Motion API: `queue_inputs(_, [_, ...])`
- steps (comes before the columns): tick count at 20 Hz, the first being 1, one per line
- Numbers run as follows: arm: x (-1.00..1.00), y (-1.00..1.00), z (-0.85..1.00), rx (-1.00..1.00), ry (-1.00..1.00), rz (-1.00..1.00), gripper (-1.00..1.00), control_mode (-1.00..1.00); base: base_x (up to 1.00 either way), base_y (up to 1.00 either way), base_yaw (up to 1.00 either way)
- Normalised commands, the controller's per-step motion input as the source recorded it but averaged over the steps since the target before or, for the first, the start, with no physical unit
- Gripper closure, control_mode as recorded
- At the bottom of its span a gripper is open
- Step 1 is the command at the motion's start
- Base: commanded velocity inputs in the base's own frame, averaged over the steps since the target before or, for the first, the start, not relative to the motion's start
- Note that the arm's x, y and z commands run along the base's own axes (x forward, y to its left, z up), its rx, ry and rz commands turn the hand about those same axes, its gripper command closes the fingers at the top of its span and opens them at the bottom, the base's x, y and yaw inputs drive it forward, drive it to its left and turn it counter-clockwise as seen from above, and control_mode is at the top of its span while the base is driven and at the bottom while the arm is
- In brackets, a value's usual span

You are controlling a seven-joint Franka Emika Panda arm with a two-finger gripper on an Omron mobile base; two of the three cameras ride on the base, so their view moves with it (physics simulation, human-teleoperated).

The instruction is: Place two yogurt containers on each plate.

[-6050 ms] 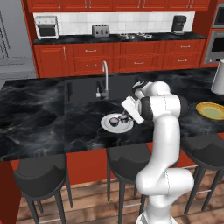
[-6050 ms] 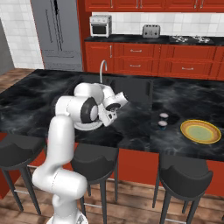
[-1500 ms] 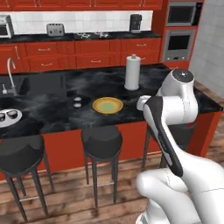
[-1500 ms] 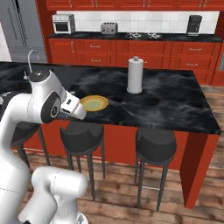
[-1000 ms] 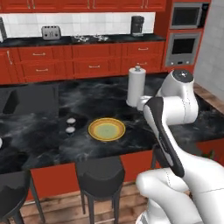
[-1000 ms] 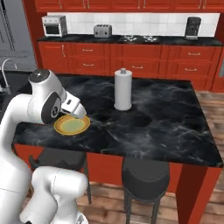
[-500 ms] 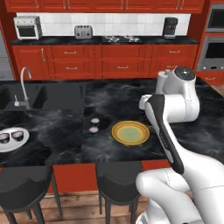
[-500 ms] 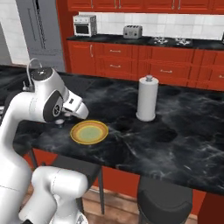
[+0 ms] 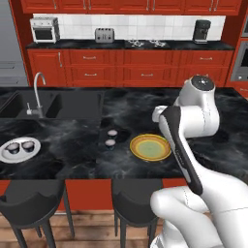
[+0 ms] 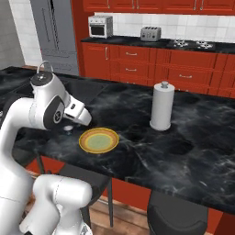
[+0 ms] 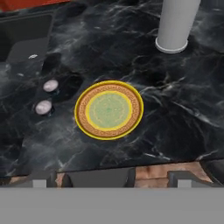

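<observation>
A yellow plate (image 9: 150, 147) (image 10: 98, 140) (image 11: 109, 109) with a greenish centre and orange rim lies bare on the black counter. Just left of it stand two loose yogurt containers (image 9: 112, 132) (image 9: 110, 143) (image 11: 50, 85) (image 11: 43, 106); one of them (image 10: 68, 129) peeks out beside the hand. Far to the left, the white plate (image 9: 7, 155) carries two more yogurt containers (image 9: 13, 149) (image 9: 28, 147). My gripper (image 11: 111, 178) (image 10: 83, 120) hangs above the counter's near edge by the yellow plate, open, with nothing between its fingertips.
A white paper towel roll (image 10: 162, 106) (image 11: 175, 26) stands upright behind the yellow plate to its right. The sink (image 9: 48, 104) with its faucet (image 9: 36, 92) lies at the back left. Dark stools (image 9: 34, 201) (image 9: 135, 193) stand under the counter's front edge.
The whole scene has shifted across both base views, so the camera moved with the base. The yellow plate and loose cups now sit nearer the arm. The gripper stays open.
</observation>
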Motion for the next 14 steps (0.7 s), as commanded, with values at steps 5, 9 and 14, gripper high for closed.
queue_inputs(5, [0.69,0.26,-0.07,0.03,0.02,0.1,-1.0,-1.0,0.0,0.0,0.0])
queue_inputs(9, [1.0,0.64,-0.34,0.01,0.09,0.01,-1.0,-1.0,0.0,0.0,0.0])
queue_inputs(14, [1.0,0.74,-0.46,0.0,0.17,0.0,-1.0,-1.0,0.0,0.0,0.0])
